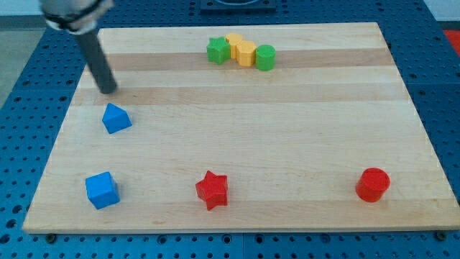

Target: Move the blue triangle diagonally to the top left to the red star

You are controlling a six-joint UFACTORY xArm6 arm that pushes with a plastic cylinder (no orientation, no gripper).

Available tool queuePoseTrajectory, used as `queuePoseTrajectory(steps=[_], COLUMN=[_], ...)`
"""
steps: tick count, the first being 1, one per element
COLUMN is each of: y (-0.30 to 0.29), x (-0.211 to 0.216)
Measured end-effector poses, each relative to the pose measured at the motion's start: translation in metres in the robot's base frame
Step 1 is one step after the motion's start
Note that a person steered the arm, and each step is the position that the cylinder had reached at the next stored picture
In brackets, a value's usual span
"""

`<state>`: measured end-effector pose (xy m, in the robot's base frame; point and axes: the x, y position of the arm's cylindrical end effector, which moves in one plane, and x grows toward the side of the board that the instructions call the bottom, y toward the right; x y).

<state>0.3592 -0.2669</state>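
Camera view: my tip (108,91) just above blue triangle (116,119), apart; no writing.

blue triangle (116,119) at view's left, red star (212,190) bottom centre

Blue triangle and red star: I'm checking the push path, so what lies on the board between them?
Nothing: in the camera view, bare wood runs from the blue triangle to the red star. My tip sits just above the triangle.

Taking the star (212,190) as landmark: cube (101,190) at its left, cylinder (372,184) right, triangle (116,118) up-left, my tip (108,91) beyond.
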Motion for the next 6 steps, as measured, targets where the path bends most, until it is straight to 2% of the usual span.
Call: queuePoseTrajectory(steps=[1,2,4,5,6], y=[-0.038,-0.002,0.072,0.082,0.14], x=[0.003,0.051,0.067,0.07,0.098])
